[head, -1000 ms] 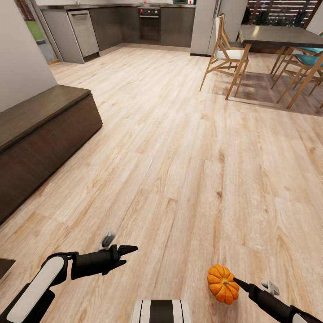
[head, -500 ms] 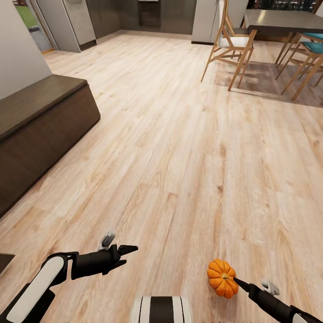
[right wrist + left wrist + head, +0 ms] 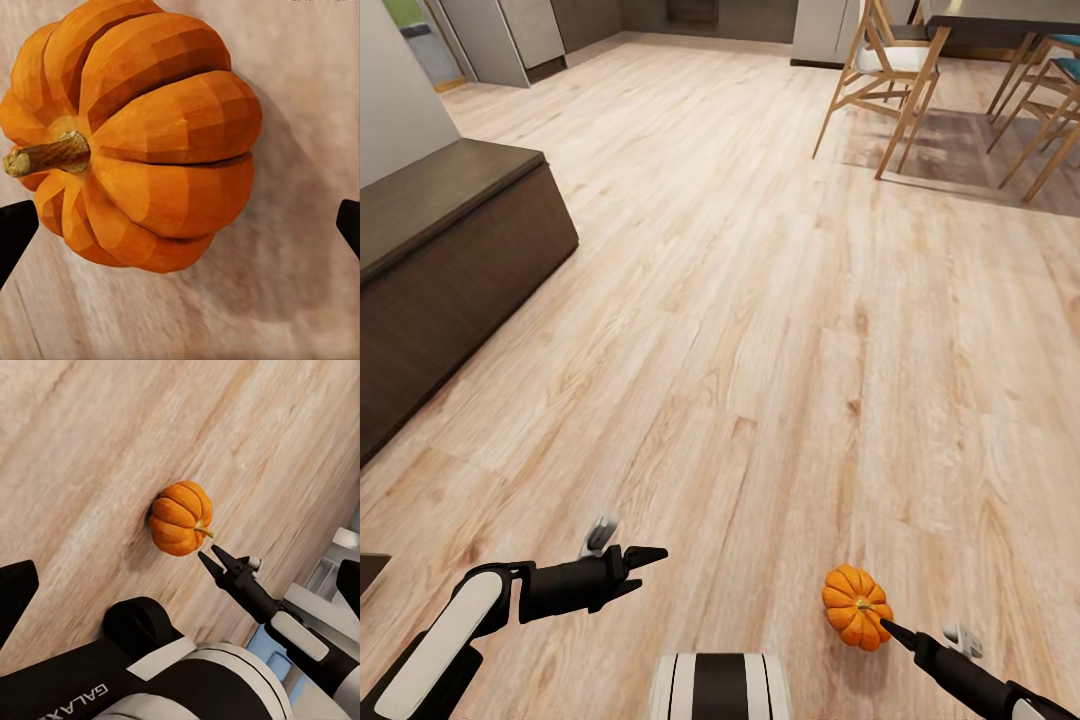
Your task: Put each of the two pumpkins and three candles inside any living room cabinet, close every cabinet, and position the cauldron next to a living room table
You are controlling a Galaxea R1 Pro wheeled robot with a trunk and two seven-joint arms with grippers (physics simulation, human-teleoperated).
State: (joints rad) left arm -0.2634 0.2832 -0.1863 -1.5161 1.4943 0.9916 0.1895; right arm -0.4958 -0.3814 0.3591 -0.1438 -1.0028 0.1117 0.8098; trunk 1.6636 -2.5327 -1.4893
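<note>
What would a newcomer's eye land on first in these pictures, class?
The bright orange pumpkin at the right gripper, low over the pale wood floor. Next, the long dark-brown cabinet along the left wall, then the dining chairs far ahead on the right.

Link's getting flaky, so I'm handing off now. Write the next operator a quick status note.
Left gripper: open, empty, over the floor.
Right gripper: open, tips just short of the pumpkin, not gripping.
Pumpkin: upright on the floor.
Cabinet: to the left, visible front shut.
Done: cannot be judged from here.
Left: grasp this pumpkin, stow it, then the rest of the job.
</note>
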